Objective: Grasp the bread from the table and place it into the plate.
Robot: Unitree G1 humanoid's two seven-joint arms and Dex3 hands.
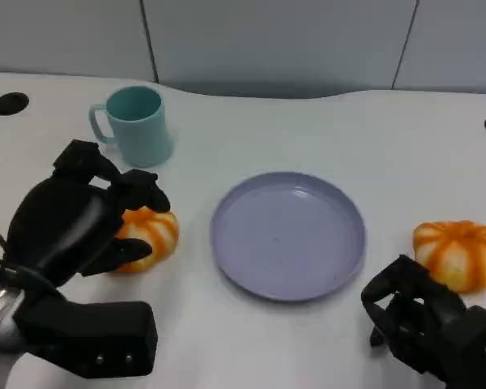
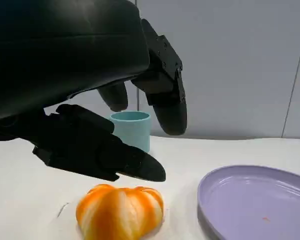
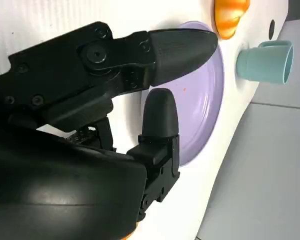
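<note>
No readable brand or writing on anything we can see.

Nearest us, right hand [image 1: 417, 320] sits at the table's [image 1: 324, 130] front edge w/ fingers closed, holding nothing; in the right wrist view its fingers [image 3: 162, 117] reach over the plate's near rim. Just beyond it lies a second bread [image 1: 459, 253], orange w/ pale stripes, pumpkin-shaped, close to the hand but we can't tell if they touch.

Left hand [image 1: 77, 215] hovers over the bread [image 1: 146, 237] on the table, left of the plate [image 1: 287, 235], near it but apart. Left wrist view: fingers [image 2: 162, 95] spread wide above the bread [image 2: 120, 212], thumb low just over its top, a gap visible; not gripped yet. Bread is glossy, lobed, orange-and-cream.

Plate is round, smooth lavender, shallow w/ raised rim, one tiny speck inside.

Farthest, a matte teal mug [image 1: 134, 126] stands upright, handle to the left, behind the left hand.
</note>
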